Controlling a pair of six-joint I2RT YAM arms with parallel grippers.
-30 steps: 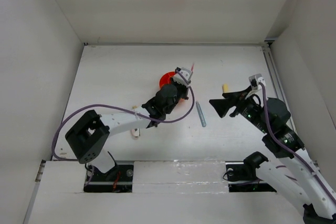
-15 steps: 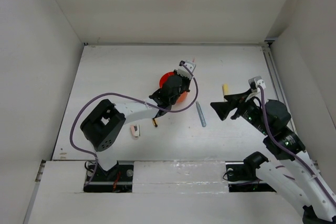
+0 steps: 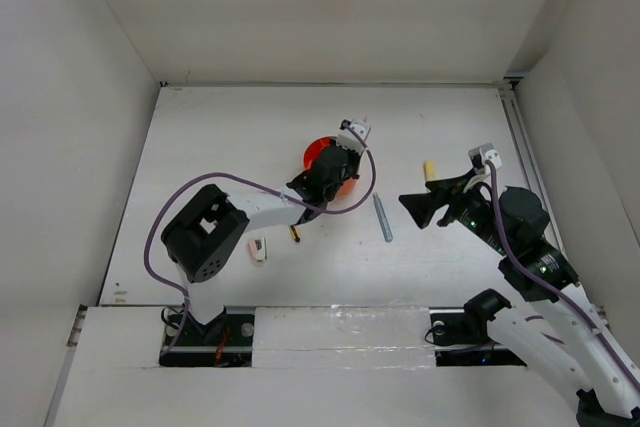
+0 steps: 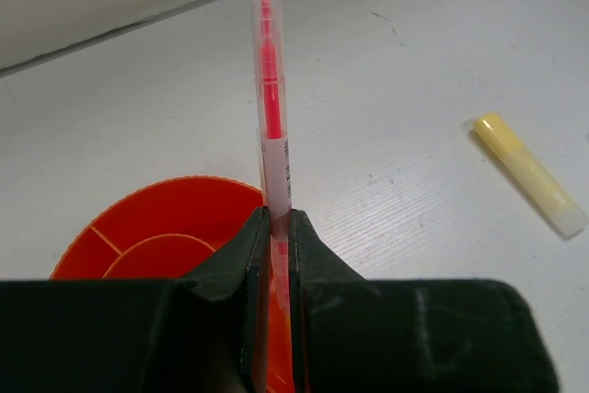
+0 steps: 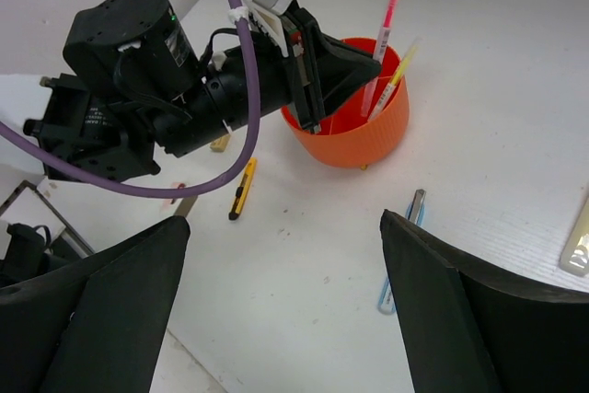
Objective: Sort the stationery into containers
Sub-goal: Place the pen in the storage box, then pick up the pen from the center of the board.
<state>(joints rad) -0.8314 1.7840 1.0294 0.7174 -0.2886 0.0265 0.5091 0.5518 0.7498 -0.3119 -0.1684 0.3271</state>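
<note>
My left gripper is shut on a red pen and holds it upright over the round orange tub. The pen's lower end reaches below the fingers into the tub. In the right wrist view the red pen stands in the tub beside a yellow pen. My right gripper is open and empty above the table, right of the tub. A grey-blue pen lies between the tub and the right gripper, and a yellow marker lies just behind the right gripper's fingers.
A yellow-black utility knife and a pink-white eraser lie on the table near the left arm. A tan eraser shows behind the left arm. White walls enclose the table on three sides.
My left gripper has moved farther over the orange tub with the red pen, and its elbow has swung right. The right arm has barely moved.
</note>
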